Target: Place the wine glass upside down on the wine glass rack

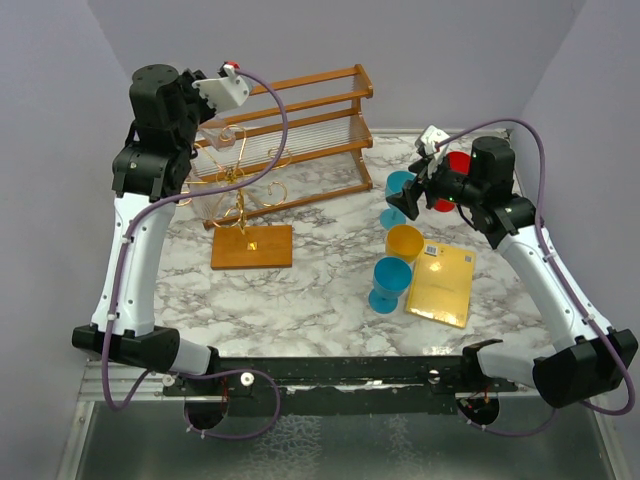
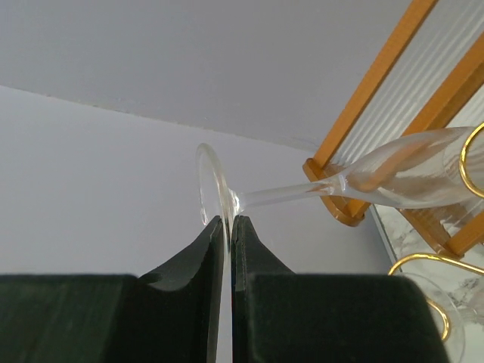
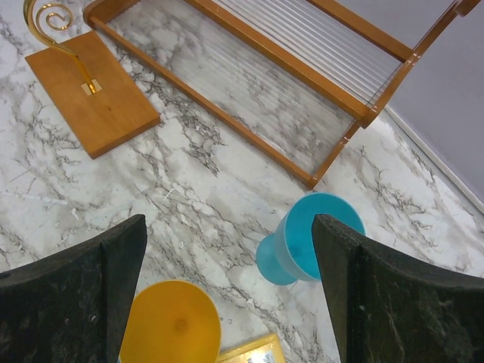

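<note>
My left gripper is shut on the round foot of a clear wine glass. The glass lies roughly level, its stem running right to the bowl, which is beside a gold loop of the wine glass rack. In the top view the left gripper is raised over the rack's gold arms, which stand on an orange-brown base. My right gripper is open and empty above the cups, and also shows in the top view. The rack's base shows in the right wrist view.
A two-tier wooden slatted shelf stands behind the rack. At the right are two blue cups, a yellow cup, a flat yellow box and a red object. A second clear glass shape sits under a gold loop.
</note>
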You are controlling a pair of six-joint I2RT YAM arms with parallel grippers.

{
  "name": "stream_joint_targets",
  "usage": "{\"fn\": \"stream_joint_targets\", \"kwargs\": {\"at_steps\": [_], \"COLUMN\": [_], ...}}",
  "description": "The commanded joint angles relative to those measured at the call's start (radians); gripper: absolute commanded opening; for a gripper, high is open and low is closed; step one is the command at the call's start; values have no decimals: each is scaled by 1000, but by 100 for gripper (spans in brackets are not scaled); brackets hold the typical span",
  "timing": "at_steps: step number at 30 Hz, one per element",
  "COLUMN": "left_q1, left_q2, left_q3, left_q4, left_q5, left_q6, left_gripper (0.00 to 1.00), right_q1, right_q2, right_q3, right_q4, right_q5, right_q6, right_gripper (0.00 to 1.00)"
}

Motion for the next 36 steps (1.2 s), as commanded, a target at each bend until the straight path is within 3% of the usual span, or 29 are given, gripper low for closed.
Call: {"fn": "stream_joint_targets", "kwargs": {"at_steps": [1, 36], "left_q1": [-17, -103], "left_q2": [-13, -40], "left_q3": [1, -103], "left_q4": [-37, -153], "left_q5": [34, 180], "left_q6": [47, 104], "left_gripper": [0, 0], "right_q1": [4, 4], "right_q2": [8, 26], "right_q3": [-10, -16], "right_q4": [27, 26], "right_q5": [9, 8], "right_q6": [-15, -22], "right_gripper": [89, 90]}}
